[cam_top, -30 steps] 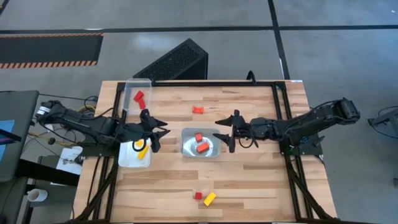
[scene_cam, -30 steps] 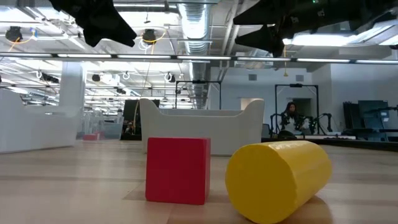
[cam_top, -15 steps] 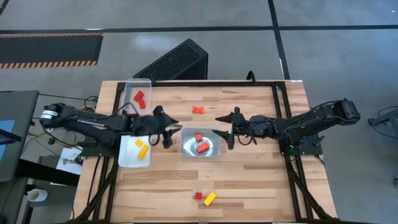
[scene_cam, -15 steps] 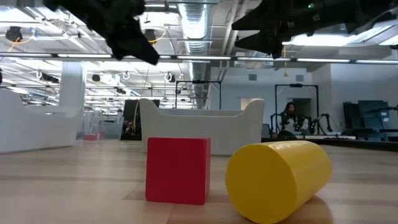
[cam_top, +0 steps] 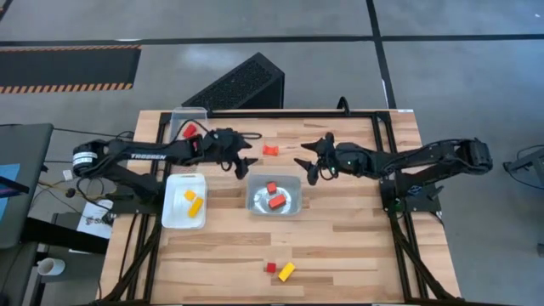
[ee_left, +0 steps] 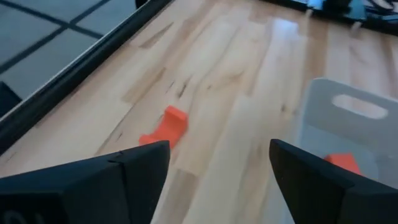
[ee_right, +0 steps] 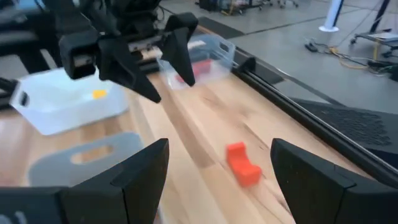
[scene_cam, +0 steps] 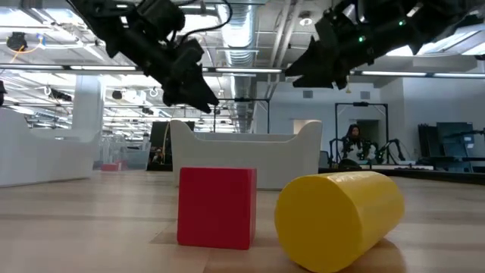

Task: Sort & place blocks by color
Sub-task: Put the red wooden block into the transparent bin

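here both grippers, left (cam_top: 241, 159) and right (cam_top: 308, 161), hang with fingers spread and empty on either side of the orange block (cam_top: 270, 150) lying on the bare table (cam_top: 340, 238).

**Where things lie on the table**

We see three trays. The middle tray (cam_top: 274, 196) sits at the table's centre with two blocks (cam_top: 274, 195) in it. The left tray (cam_top: 184, 201) lies to its left, holding two blocks (cam_top: 192, 201). The far tray (cam_top: 188, 121) stands at the far left corner, with two blocks (cam_top: 190, 129) inside. A loose block (cam_top: 270, 150) rests on the table (cam_top: 340, 246) behind the middle tray, between the left gripper (cam_top: 245, 159) and the right gripper (cam_top: 304, 161). Two more pieces (cam_top: 281, 270) lie close together near the front edge.
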Tool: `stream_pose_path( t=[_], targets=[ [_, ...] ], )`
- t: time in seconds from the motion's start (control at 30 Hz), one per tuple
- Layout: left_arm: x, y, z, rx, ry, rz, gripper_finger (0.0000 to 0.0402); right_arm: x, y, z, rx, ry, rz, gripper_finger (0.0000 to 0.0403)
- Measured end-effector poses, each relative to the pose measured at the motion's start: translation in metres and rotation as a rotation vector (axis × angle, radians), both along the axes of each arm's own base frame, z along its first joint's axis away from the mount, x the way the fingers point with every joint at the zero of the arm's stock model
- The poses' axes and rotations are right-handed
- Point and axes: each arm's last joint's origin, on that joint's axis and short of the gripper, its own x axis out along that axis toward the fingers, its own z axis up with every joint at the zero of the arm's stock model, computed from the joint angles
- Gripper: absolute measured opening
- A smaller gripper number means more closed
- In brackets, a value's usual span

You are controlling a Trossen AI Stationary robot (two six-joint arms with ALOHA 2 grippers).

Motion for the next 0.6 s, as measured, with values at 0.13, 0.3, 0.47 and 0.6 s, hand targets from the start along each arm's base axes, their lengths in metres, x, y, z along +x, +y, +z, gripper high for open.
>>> stream_pose_path(
  t=[0.13, 0.3, 0.47, 0.6],
  targets=[
    [0.002, 0.018, -0.007, 0.010, -0.012, 0.010, 0.0280, -0.003, -0.012, -0.002, -0.031, 0.041, -0.036, 0.0302],
    [0.008, 0.038, -0.017, 0.030, -0.060, 0.007, 0.0283, -0.005, -0.024, -0.001, -0.103, 0.070, -0.065, 0.0302],
    [0.012, 0.062, -0.026, 0.009, -0.170, -0.065, 0.0283, -0.009, -0.039, -0.002, -0.119, 0.086, -0.119, 0.0302],
    [0.016, 0.074, -0.040, -0.049, -0.244, -0.216, 0.0282, -0.011, -0.043, -0.001, -0.167, 0.112, -0.121, 0.0302]
  ],
)
